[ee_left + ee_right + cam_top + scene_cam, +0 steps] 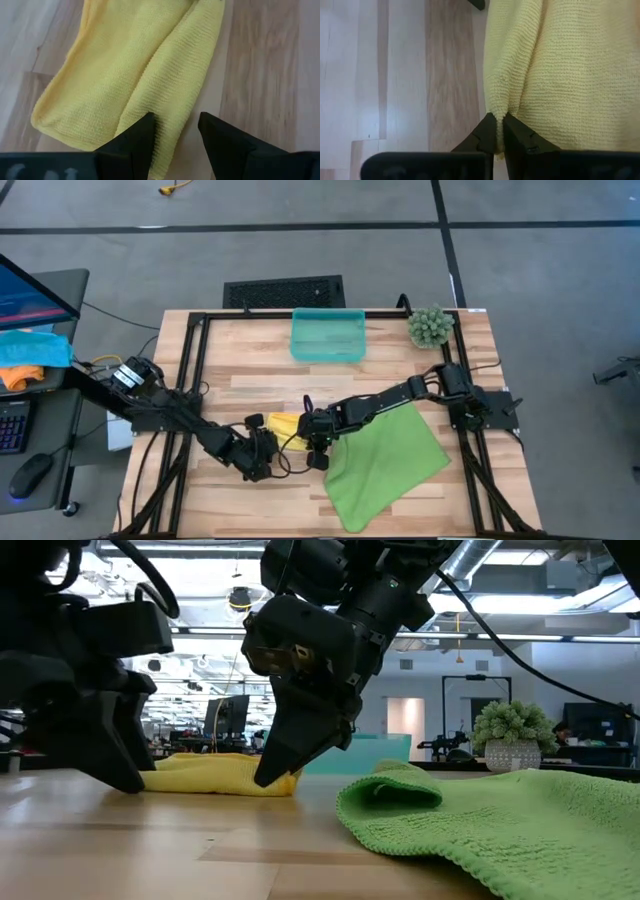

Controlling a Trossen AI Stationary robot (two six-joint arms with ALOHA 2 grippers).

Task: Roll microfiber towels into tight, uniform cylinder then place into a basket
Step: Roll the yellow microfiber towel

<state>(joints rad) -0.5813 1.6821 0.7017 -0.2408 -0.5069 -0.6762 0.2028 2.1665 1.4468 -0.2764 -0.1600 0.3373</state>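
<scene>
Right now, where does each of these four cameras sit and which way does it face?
High view: above, straight down on table, both arms, basket.
Low view: table height, level across; arms drop from above.
Left wrist view: on left arm, past open left gripper at yellow towel.
Right wrist view: right gripper pinching it.
All share the yellow towel.

Both pincers at yellow towel [283, 425]

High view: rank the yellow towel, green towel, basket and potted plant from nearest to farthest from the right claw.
1. Yellow towel: pinched in the right claw, mid-table.
2. Green towel: just beside it, toward the right arm's base.
3. Basket: at the far edge, centre.
4. Potted plant: far right corner.
</scene>
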